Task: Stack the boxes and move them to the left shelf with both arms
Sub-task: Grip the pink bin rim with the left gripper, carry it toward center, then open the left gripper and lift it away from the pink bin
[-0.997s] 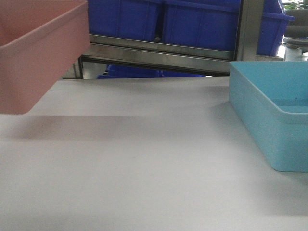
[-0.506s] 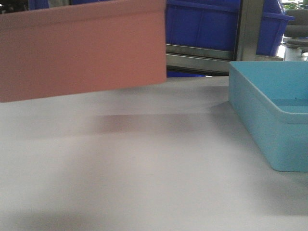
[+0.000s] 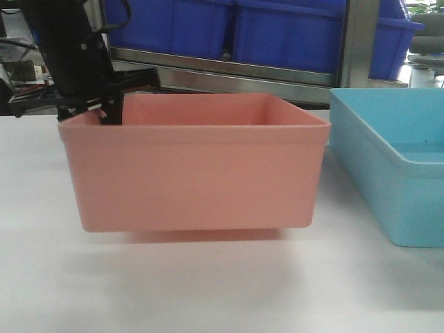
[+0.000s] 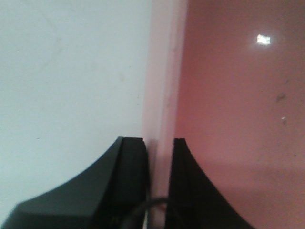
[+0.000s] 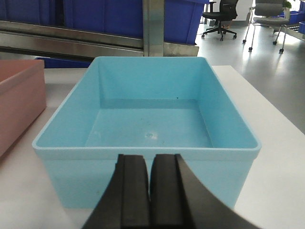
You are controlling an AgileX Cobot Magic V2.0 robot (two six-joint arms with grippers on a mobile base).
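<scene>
Left wrist view: left gripper [image 4: 158,143] pinching pink box [image 4: 228,95] side wall, probably for setting it down on the table beside blue box [image 5: 147,119]; right gripper [image 5: 150,160] pressed together, empty, near its front wall.

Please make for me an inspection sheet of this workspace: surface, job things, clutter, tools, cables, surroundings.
Surface: white table, no stains seen.
Job's things: pink bin upright at centre; light blue bin to its right, apart from it, empty.
Clutter: nothing seen.
Grippers: left tool clamps the pink bin's left wall, one finger inside and one outside; right tool shut, holding nothing, in front of the light blue bin's near wall.
Cables: one black cable at the left tool.
Surroundings: steel rack with dark blue bins behind the table; office chairs beyond.
</scene>
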